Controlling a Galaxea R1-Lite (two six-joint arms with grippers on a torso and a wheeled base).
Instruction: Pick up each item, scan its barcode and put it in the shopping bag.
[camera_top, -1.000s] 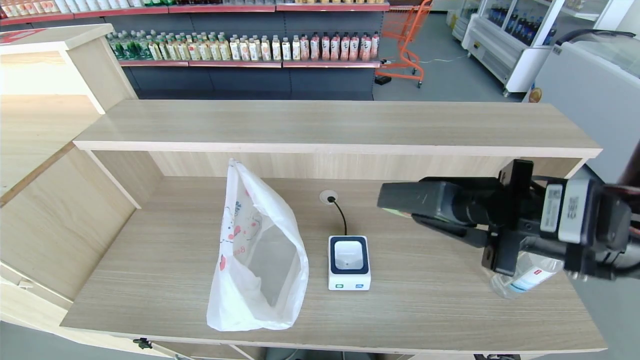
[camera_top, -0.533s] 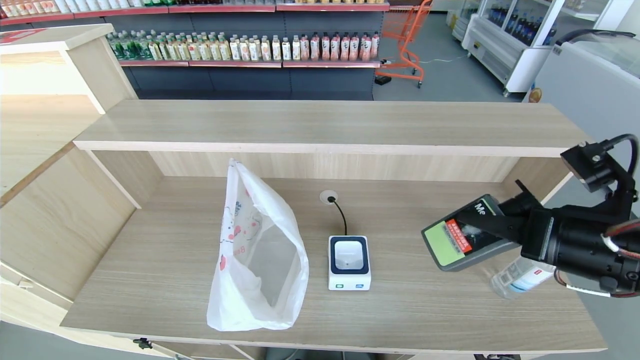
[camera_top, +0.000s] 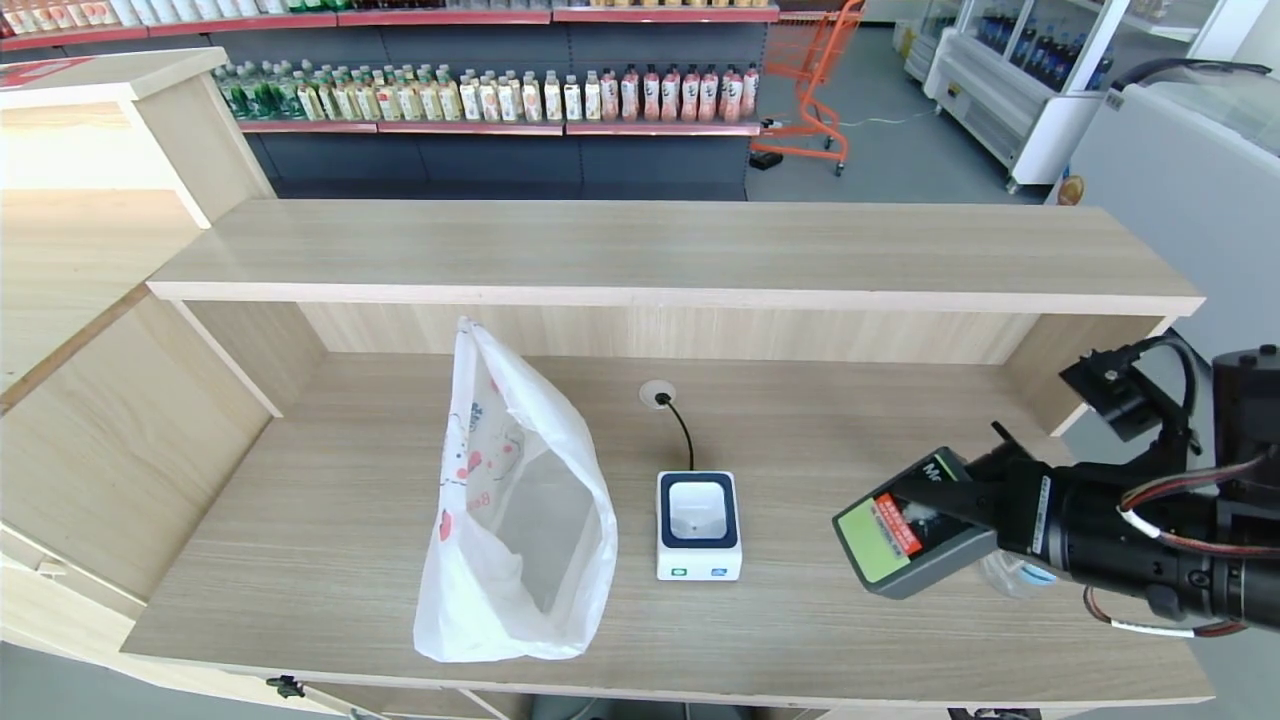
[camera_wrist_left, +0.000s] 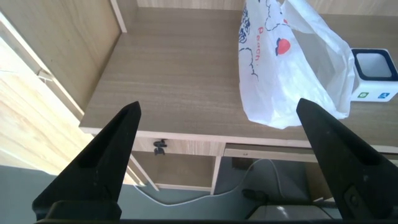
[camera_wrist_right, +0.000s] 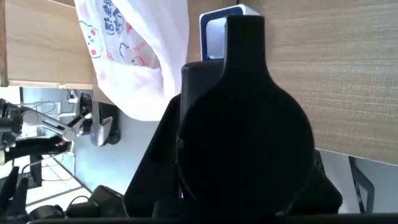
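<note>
Pinching a dark box (camera_top: 915, 525) from one end in the right gripper (camera_top: 960, 497), above the counter (camera_top: 330, 520) close to its right edge and nearer the front than the back. Sitting well to the right of the scanner (camera_top: 698, 525), with a green-and-red labelled face tilted upward. Cannot tell which face carries the barcode.

Risking a missed read, probably, if that face goes over the upward-looking scanner window without being turned down toward it. Risking a slip too: gripped from one end to past the middle, with only the far part of the box hanging free of the fingers, but might still pivot or drop during a wrist roll.

Hiding most of a clear bottle (camera_top: 1010, 580) just behind and below the box, very near the right edge. Could clip it with a low sweep and roll it off the counter.

Needing care at the shopping bag (camera_top: 520, 520) as well, just left of the scanner and reaching toward the front edge, mouth open. Thin and floppy by the look of it, so apt to fold shut or topple if the box catches its rim.

Hanging the left gripper (camera_wrist_left: 214, 158), spread and empty, out past the front edge toward the left corner, too far off to steady the bag.
</note>
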